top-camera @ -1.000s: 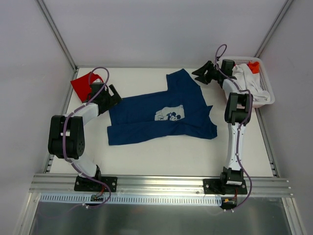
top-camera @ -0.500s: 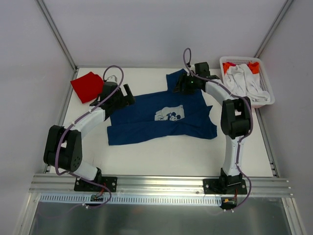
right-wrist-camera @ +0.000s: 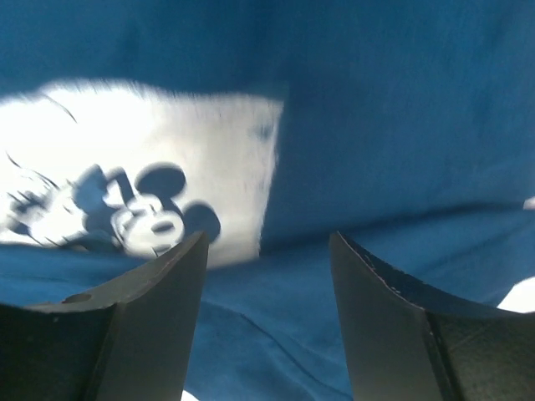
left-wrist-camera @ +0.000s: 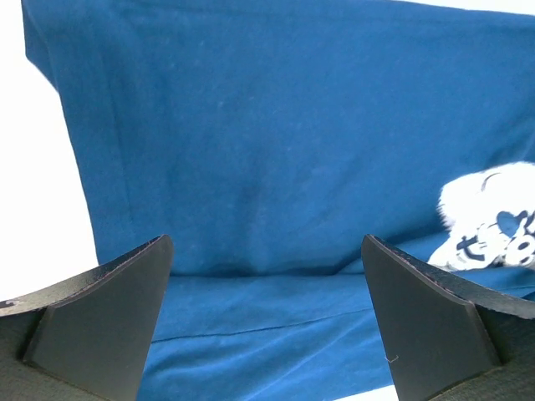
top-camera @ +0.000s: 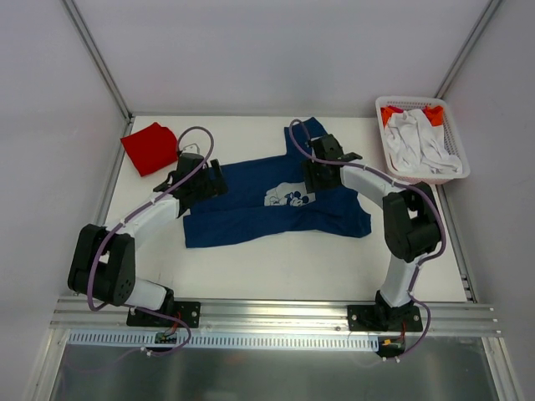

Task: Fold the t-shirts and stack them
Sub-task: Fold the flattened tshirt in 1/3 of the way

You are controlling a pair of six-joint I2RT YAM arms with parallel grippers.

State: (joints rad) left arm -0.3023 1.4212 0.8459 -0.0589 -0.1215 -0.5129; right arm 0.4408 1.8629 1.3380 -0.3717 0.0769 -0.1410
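A navy blue t-shirt (top-camera: 251, 209) lies spread on the white table, its pale cartoon print (top-camera: 290, 197) facing up. A red t-shirt (top-camera: 150, 148) sits folded at the back left corner. My left gripper (top-camera: 211, 179) hovers open over the navy shirt's left end. In the left wrist view its fingers (left-wrist-camera: 100, 322) frame wrinkled navy cloth (left-wrist-camera: 251, 150), with nothing between them. My right gripper (top-camera: 315, 177) hangs open just right of the print. The right wrist view shows the print (right-wrist-camera: 142, 175) beside its fingers (right-wrist-camera: 401, 326) and a fold of navy cloth (right-wrist-camera: 393, 109) below.
A white slatted basket (top-camera: 380, 113) at the back right holds white and orange cloth. Metal frame posts rise at the back corners. The table's left edge runs close to the red shirt.
My right arm has drawn back from the shirt's top edge to above the navy shirt by the print. My left arm has moved slightly right over the navy shirt's left end.
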